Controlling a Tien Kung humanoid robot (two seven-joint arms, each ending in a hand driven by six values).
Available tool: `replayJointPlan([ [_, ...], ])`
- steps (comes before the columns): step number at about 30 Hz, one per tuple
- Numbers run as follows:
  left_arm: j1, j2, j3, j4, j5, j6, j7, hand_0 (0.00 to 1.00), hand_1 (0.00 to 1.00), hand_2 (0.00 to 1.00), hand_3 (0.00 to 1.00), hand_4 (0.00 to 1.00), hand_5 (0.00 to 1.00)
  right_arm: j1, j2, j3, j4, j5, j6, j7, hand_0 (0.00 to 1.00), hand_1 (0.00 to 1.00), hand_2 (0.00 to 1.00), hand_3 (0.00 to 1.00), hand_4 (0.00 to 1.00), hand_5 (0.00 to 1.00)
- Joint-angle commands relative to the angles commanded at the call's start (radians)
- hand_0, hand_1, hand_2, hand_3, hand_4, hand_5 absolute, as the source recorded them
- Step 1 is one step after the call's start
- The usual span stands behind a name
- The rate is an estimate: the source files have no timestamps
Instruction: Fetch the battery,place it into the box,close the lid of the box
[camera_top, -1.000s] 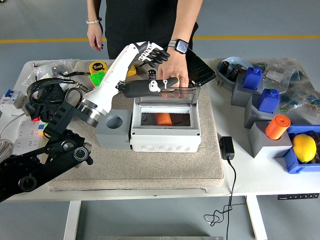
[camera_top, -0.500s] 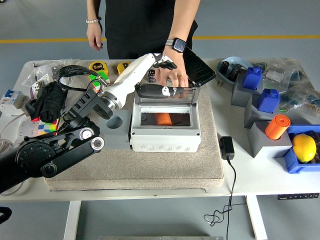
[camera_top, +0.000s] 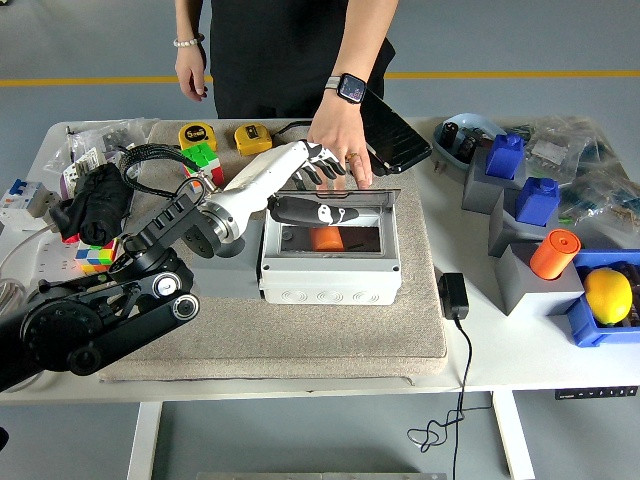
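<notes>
White bench (camera_top: 520, 345), grey floor; orange battery (camera_top: 324, 238) in the white box (camera_top: 331, 262), left hand (camera_top: 318, 172) fingers spread on its clear lid (camera_top: 336, 206)

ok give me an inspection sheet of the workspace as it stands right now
Surface: white table with a beige mat under the work area.
Job's things: white box, orange battery inside; clear lid tilted partway down.
Clutter: tape measures, cube puzzle, blue bins, lemon, plastic bags.
Robot hands: left robot hand on the lid's rear edge, fingers spread; right not in view.
Cables: black adapter, cord hanging off the front edge.
Surroundings: person's hand resting at the lid beside the robot hand.
</notes>
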Motion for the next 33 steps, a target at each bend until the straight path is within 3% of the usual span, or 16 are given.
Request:
replayJointPlan([
  [6,0.019,0.012,0.0,-0.051,-0.012,-0.004,0.004,0.269,0.492,0.595,0.593,0.963,0.495,-0.003,0.0,-0.002,-0.002,0.0,0.0,-0.001,0.593,0.607,0.582,0.571,0.929,0.444],
  [14,0.041,-0.006,0.064,0.003,-0.054,-0.002,-0.01,0.266,0.495,0.597,0.591,0.965,0.502,0.001,0.0,-0.003,-0.001,0.0,0.0,0.0,0.593,0.606,0.582,0.572,0.929,0.444],
  [20,0.06,-0.007,0.056,-0.021,-0.067,0.01,-0.03,0.266,0.495,0.598,0.591,0.961,0.507,-0.002,0.0,-0.004,-0.002,-0.001,0.0,0.0,0.591,0.605,0.582,0.571,0.929,0.444],
  [24,0.087,-0.004,0.018,-0.053,-0.093,0.046,-0.081,0.264,0.492,0.596,0.589,0.959,0.509,-0.004,0.0,-0.006,-0.002,-0.001,0.0,0.0,0.593,0.606,0.582,0.571,0.929,0.444],
  [29,0.134,0.0,-0.066,-0.08,-0.203,0.136,-0.21,0.272,0.492,0.579,0.584,0.955,0.503,-0.002,0.002,-0.008,-0.005,0.001,0.0,0.0,0.594,0.606,0.583,0.571,0.929,0.444],
  [33,0.169,0.0,-0.14,-0.079,-0.293,0.174,-0.289,0.285,0.494,0.565,0.578,0.954,0.498,-0.001,0.004,-0.013,-0.011,0.009,0.001,0.001,0.594,0.606,0.583,0.571,0.929,0.444],
])
